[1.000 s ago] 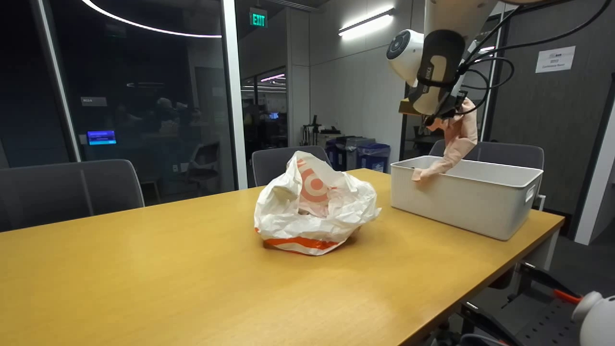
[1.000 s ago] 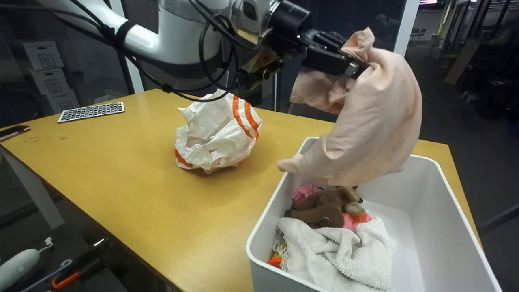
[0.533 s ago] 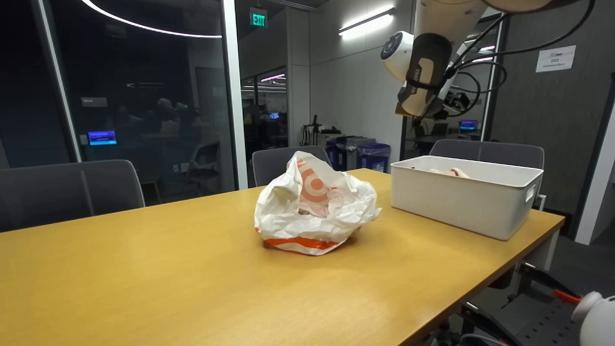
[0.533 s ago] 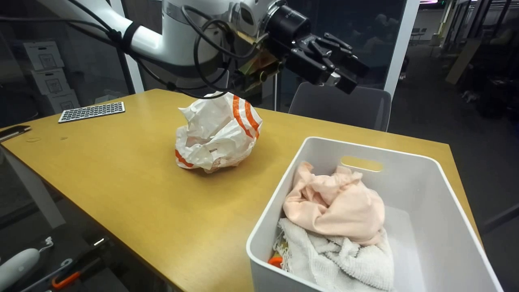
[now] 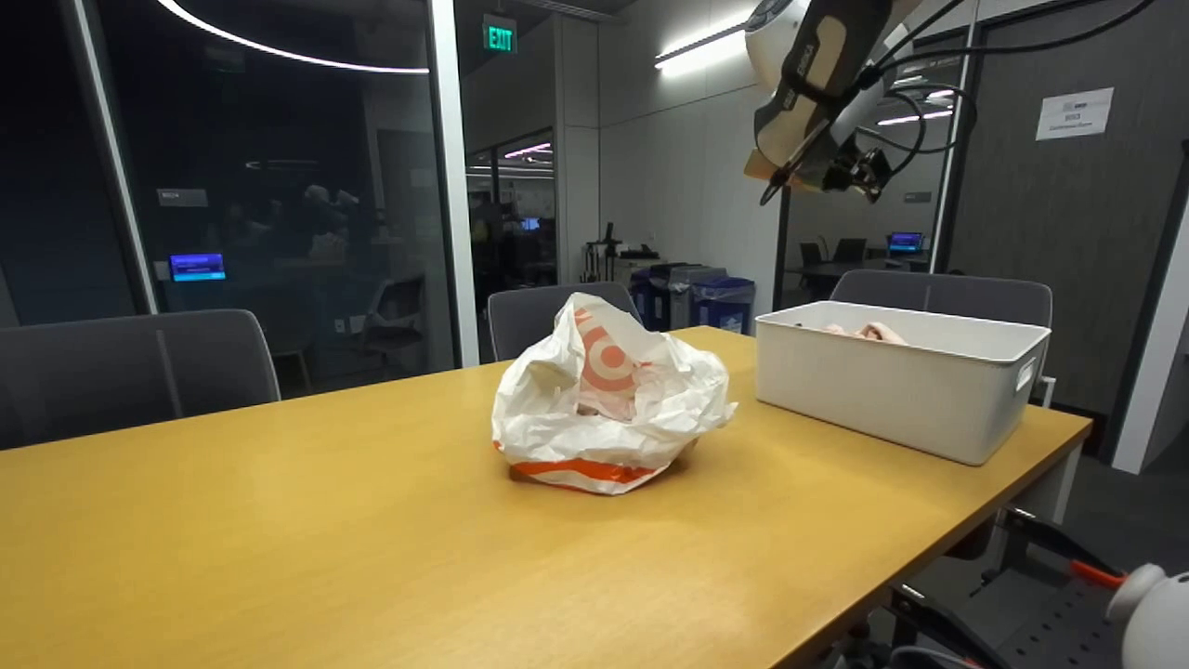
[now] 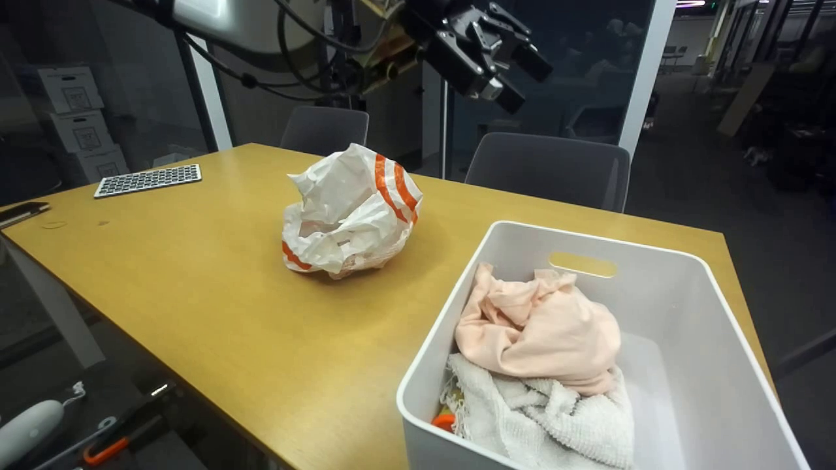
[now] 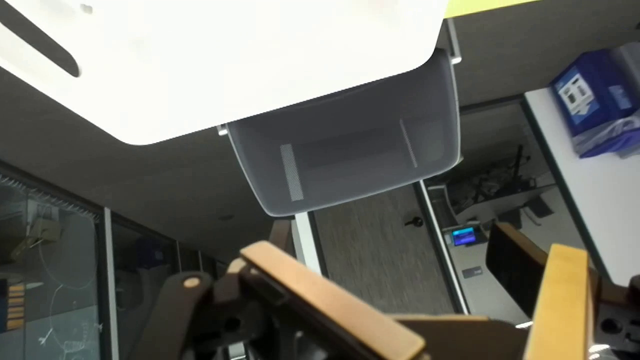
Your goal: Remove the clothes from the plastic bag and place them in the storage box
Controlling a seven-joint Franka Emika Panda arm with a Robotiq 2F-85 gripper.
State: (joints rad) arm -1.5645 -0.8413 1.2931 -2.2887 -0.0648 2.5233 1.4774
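Observation:
The white plastic bag (image 5: 608, 400) with red markings sits crumpled on the table in both exterior views; I cannot tell what is inside it. To one side stands the light grey storage box (image 6: 428, 356). A pale pink garment (image 6: 548, 336) lies bunched in it, partly over a white ribbed cloth (image 6: 542, 418). A bit of something orange (image 6: 444, 420) shows at the box wall. Above and behind the box, my gripper (image 6: 524, 83) hangs open, clear of both box and bag. In the wrist view its fingers (image 7: 335, 300) are wide apart with nothing between them.
A grey chair (image 6: 552, 170) stands behind the table's far edge, near the box; it also fills part of the wrist view. A keyboard (image 6: 149, 179) and a dark flat object (image 6: 25, 212) lie at the table's other end. Cables (image 6: 287, 85) loop beside the arm.
One second ago my gripper held the pink garment above the box. It has opened, the garment has dropped in, covering the brown toy, and the arm has risen and drawn back.

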